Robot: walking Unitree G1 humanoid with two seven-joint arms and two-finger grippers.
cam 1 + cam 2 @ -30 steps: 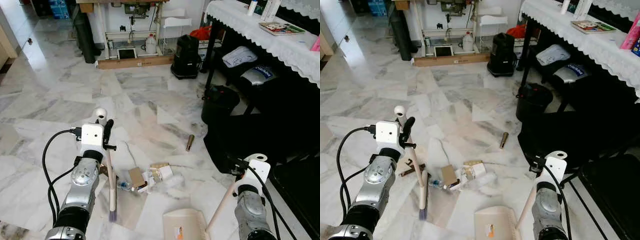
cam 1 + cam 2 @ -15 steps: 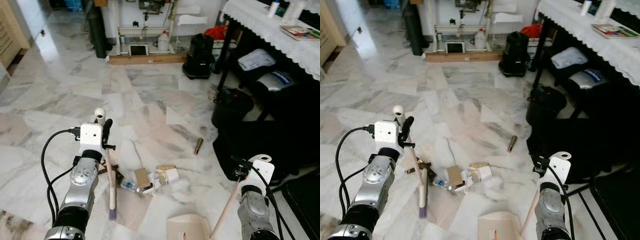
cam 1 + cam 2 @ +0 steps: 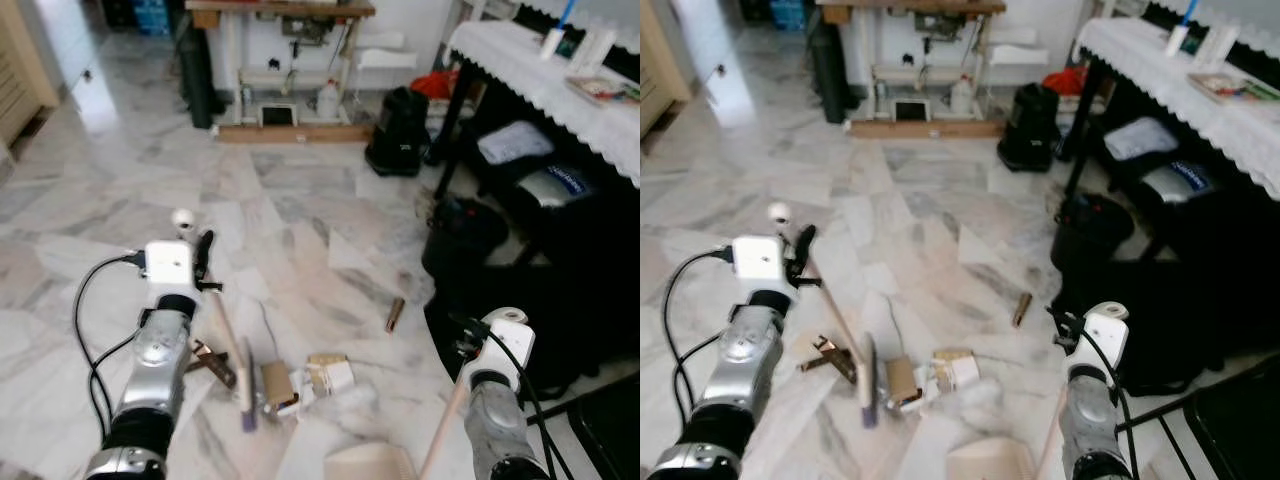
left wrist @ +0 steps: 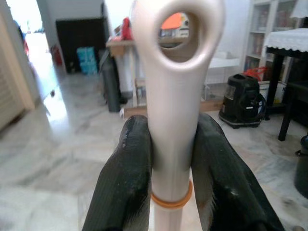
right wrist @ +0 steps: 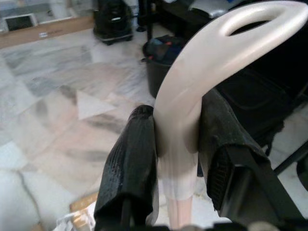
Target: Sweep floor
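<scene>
Left wrist: jaws clamp broom handle [image 4: 169, 120] | head: bristles beside litter [image 3: 305, 381]

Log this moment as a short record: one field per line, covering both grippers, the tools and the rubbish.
left gripper: jaws shut on broom handle
broom head: on the floor, against the litter pile
right gripper: jaws shut on dustpan handle
dustpan: on the floor, near side of the litter
stray piece: brown cylinder, apart from the pile
floor: marble tiles
</scene>
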